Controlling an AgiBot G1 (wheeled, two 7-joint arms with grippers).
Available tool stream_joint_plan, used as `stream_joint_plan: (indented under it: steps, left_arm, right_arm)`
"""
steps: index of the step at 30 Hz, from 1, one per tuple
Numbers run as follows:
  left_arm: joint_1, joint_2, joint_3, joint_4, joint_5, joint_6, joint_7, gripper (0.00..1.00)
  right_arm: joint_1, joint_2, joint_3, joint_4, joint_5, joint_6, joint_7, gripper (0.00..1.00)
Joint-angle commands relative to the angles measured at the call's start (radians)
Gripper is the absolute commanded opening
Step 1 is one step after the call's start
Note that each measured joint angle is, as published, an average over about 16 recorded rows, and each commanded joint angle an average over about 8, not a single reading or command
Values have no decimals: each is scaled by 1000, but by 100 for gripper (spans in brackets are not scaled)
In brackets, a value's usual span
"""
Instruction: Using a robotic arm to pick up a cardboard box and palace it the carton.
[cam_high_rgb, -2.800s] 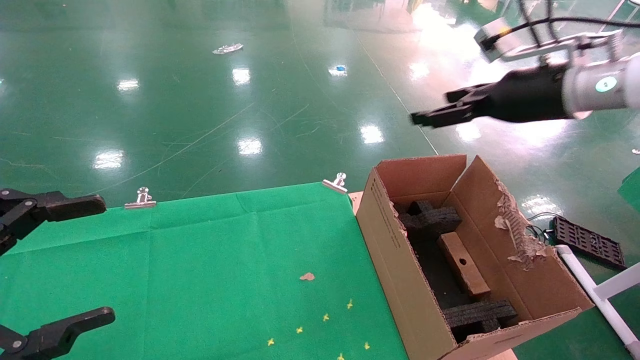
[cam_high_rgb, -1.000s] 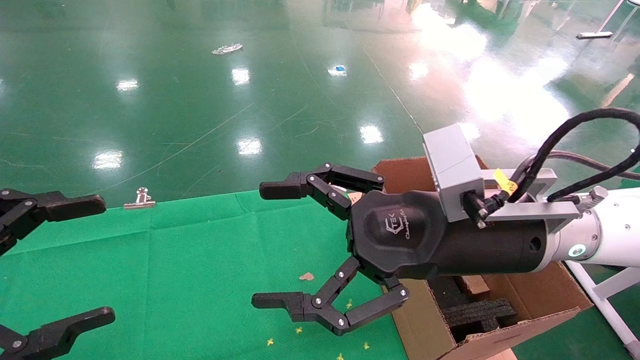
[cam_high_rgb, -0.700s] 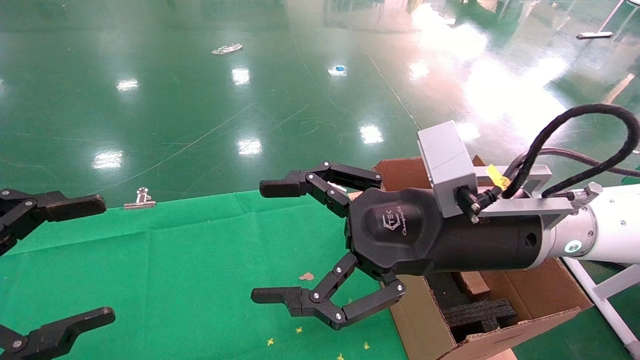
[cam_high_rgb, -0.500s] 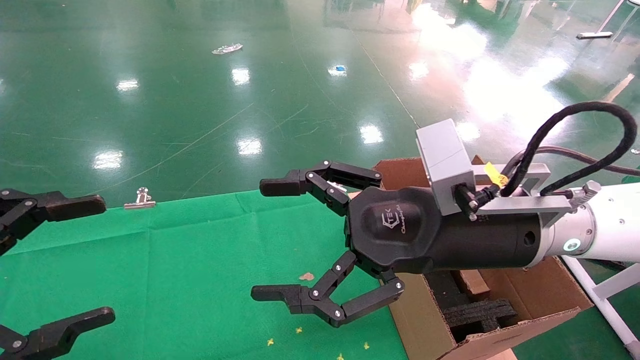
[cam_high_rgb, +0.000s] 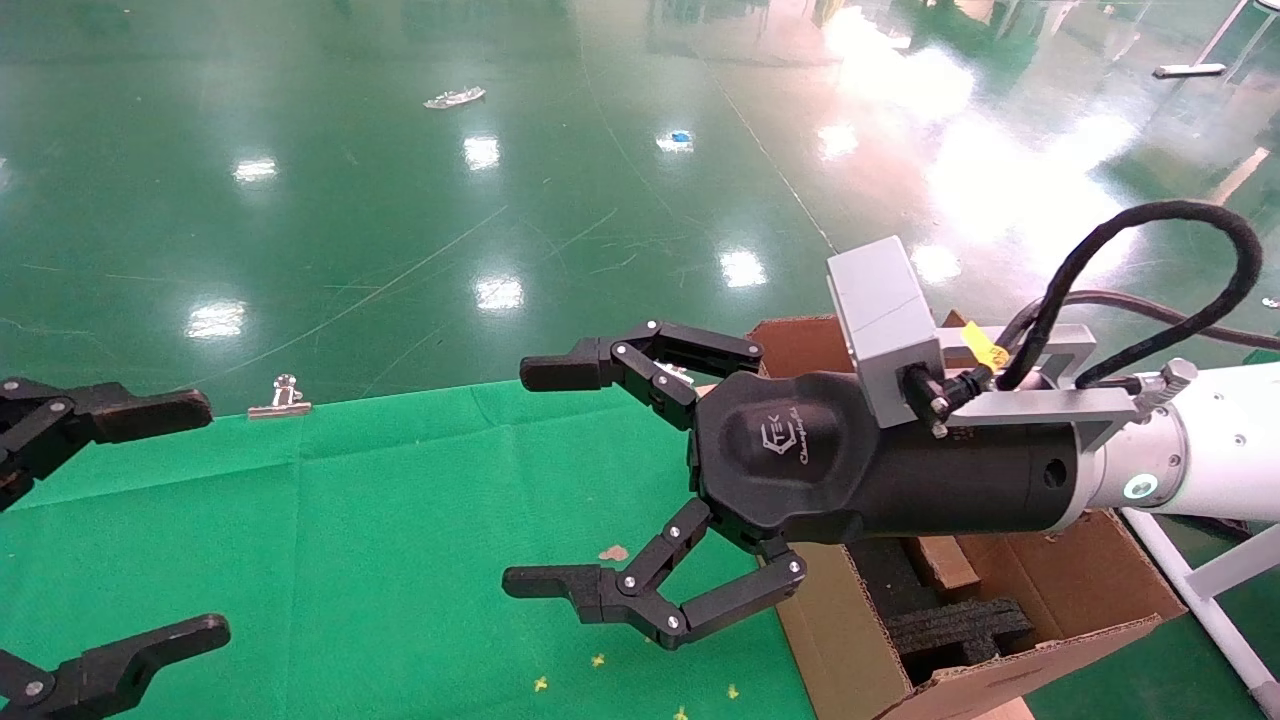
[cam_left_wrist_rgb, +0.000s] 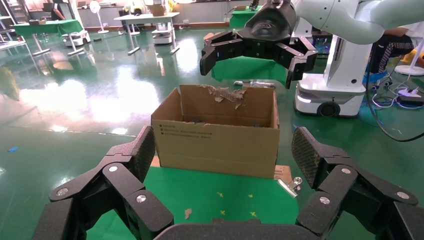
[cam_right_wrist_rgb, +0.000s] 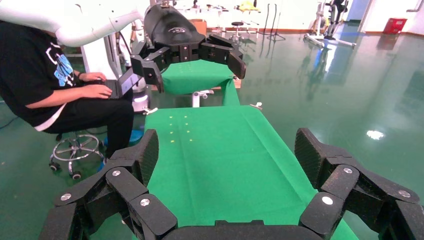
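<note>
The robotic arm (cam_high_rgb: 1215, 455), white with a grey module and black cable, reaches in from the right across the carton (cam_high_rgb: 830, 640). Its right gripper (cam_high_rgb: 540, 478) is open and empty, held above the green table's right part beside the carton's left wall. The cardboard box (cam_high_rgb: 942, 560) lies inside the carton between black foam inserts (cam_high_rgb: 955, 628), mostly hidden by the arm. My left gripper (cam_high_rgb: 195, 518) is open and empty at the table's far left. In the left wrist view the carton (cam_left_wrist_rgb: 217, 137) stands ahead with the right gripper (cam_left_wrist_rgb: 255, 47) above it; the box is hidden there.
A green cloth (cam_high_rgb: 400, 520) covers the table, held by metal clips (cam_high_rgb: 285, 395) at its far edge. Yellow marks (cam_high_rgb: 598, 660) and a brown scrap (cam_high_rgb: 613, 552) lie near the carton. A white frame (cam_high_rgb: 1215, 600) stands right of the carton. A seated person (cam_right_wrist_rgb: 40, 75) shows in the right wrist view.
The right arm rose a little and moved across from the far right to in front of the carton, gripper open over the table. Over the last second it barely shifted. The left gripper stayed still.
</note>
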Motion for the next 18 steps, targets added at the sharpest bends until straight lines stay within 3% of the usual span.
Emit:
stream_joint_plan:
  steps: [1, 18]
  left_arm:
    - [0, 0, 0, 0, 0, 0, 0, 100]
    - [0, 0, 0, 0, 0, 0, 0, 100]
  right_arm:
    - [1, 0, -1, 0, 0, 0, 0, 100]
    - [3, 0, -3, -2, -1, 1, 1, 100]
